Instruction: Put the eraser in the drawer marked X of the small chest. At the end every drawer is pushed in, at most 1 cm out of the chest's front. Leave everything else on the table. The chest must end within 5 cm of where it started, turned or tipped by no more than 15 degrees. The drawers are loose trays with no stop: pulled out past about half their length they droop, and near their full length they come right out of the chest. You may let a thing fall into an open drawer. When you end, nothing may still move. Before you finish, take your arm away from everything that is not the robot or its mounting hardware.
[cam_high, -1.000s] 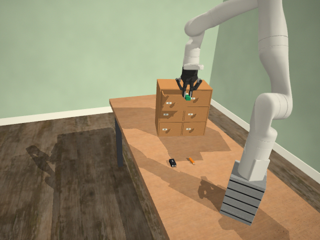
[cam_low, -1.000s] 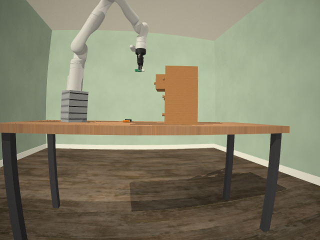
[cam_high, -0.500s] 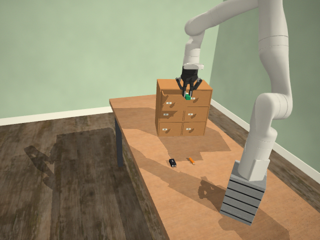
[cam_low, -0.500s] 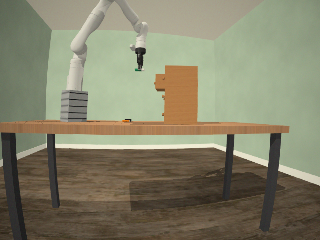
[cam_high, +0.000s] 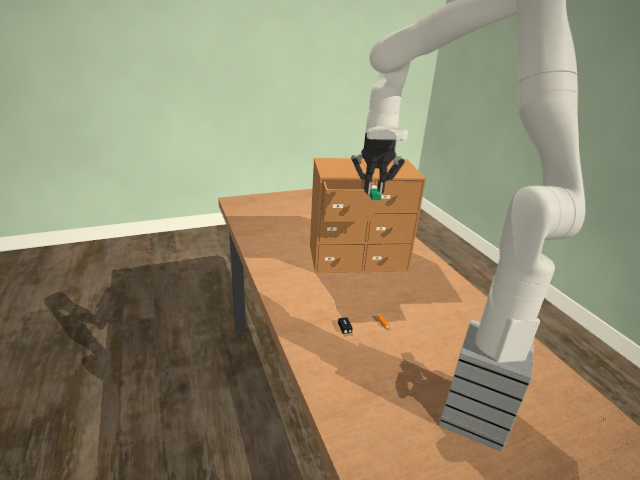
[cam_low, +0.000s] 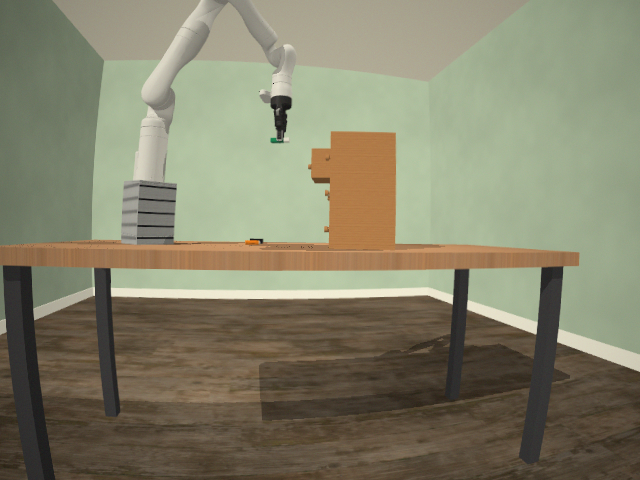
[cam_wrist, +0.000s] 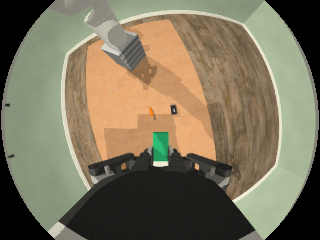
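Note:
The eraser (cam_high: 375, 195) (cam_low: 273, 140) (cam_wrist: 160, 145) is green with a white end. My gripper (cam_high: 374, 188) (cam_low: 279, 137) (cam_wrist: 160, 151) points down and is shut on it, holding it level. The small chest (cam_high: 330, 168) (cam_low: 364, 191) stands upright with six drawers in two columns. Its top left drawer (cam_high: 356, 199) (cam_low: 320, 165) is pulled partway out and looks level; the other drawers look pushed in. In the exterior view the eraser is above that drawer's height and out in front of it. The label marks are too small to read surely, and the drawer's inside is mostly hidden.
A black toy car (cam_high: 345, 325) (cam_low: 259, 240) (cam_wrist: 173, 109) and a small orange item (cam_high: 383, 321) (cam_low: 251, 242) (cam_wrist: 151, 112) lie on the table (cam_high: 310, 356) in front of the chest. The arm's grey base block (cam_high: 483, 397) (cam_low: 155, 211) (cam_wrist: 131, 55) stands farther from the chest.

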